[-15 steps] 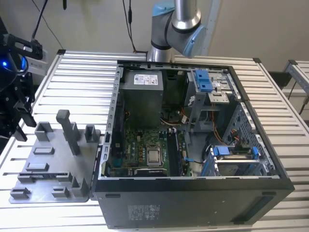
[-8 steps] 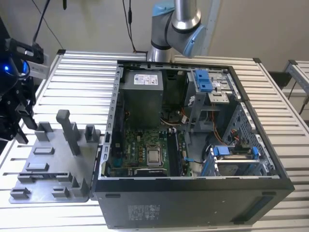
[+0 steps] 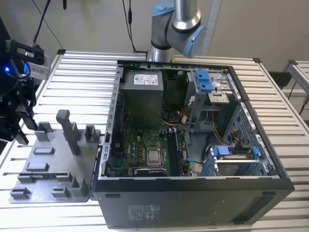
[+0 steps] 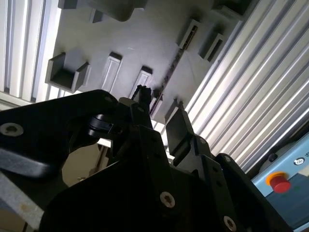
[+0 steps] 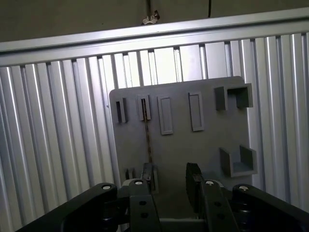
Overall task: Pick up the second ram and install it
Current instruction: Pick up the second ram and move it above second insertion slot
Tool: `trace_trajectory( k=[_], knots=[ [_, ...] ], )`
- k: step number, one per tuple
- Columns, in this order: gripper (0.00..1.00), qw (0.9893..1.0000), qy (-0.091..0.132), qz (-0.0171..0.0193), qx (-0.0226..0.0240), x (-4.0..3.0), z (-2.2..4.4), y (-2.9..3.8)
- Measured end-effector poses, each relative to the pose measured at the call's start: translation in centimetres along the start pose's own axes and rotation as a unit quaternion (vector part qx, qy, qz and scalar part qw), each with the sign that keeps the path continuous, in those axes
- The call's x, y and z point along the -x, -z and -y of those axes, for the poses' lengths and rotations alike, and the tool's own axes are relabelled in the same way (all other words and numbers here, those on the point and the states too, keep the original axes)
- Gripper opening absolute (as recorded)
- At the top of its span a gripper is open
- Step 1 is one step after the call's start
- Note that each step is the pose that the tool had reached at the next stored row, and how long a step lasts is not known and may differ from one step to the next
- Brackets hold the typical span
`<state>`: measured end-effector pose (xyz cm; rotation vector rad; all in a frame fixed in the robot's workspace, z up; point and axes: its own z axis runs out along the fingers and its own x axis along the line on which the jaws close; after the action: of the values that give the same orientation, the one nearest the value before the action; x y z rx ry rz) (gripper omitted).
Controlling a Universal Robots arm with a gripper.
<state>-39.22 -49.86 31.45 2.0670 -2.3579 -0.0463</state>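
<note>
gripper (image 5: 170,180), fingers apart, above grey fixture (image 5: 207,145); second ram (image 5: 147,130) sits in it

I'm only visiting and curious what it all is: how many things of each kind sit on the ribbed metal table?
Open computer case: 1
Grey fixture: 1
Ram stick, on edge in the fixture: 1
Total: 3

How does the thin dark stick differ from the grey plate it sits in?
The second ram is dark, thin and narrow, standing on edge; the grey fixture is pale, broad and lies flat on the ribbed table. The ram is one plain strip; the fixture carries several slots and brackets. Both sit close to the open gripper.
</note>
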Motion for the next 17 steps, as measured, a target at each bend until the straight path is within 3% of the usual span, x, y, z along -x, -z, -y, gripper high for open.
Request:
trace_trajectory(
  k=[11,17],
  knots=[
    [0.42,1.0000,0.000,0.0000,-0.0001,-0.10,0.03,-1.05],
    [0.42,1.0000,0.000,0.0004,-0.0033,-0.25,0.08,-1.87]
  ],
)
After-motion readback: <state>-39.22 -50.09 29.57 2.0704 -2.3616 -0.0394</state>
